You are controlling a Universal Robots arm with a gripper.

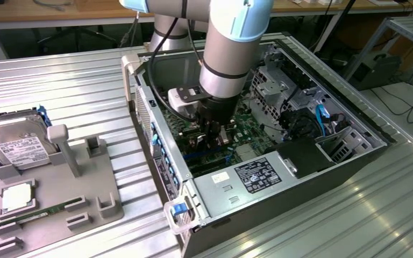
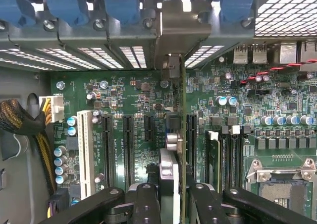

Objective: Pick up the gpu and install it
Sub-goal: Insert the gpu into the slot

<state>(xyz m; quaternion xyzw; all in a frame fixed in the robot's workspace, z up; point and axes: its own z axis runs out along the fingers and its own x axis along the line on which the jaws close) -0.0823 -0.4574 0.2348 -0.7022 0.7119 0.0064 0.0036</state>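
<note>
In the wrist view the gpu (image 2: 169,172) stands on edge between my fingers (image 2: 146,204), seen as a thin dark board with its silver bracket (image 2: 177,30) at the far end. The bracket sits at the case's rear slot openings, under the blue clips (image 2: 74,6). My gripper (image 2: 176,201) is shut on the card, low over the green motherboard (image 2: 133,95) and between two black expansion slots (image 2: 127,144). Whether the card's lower edge sits in a slot is hidden. In the exterior view the gripper (image 1: 214,131) reaches deep into the open PC case (image 1: 214,185).
A white slot (image 2: 84,149), memory sticks (image 2: 213,154) and the CPU socket (image 2: 282,179) flank the card. A braided cable bundle (image 2: 20,122) lies to one side. On the exterior view's left, a grey fixture (image 1: 106,177) holds a hard drive (image 1: 16,142) and a green memory stick (image 1: 41,212).
</note>
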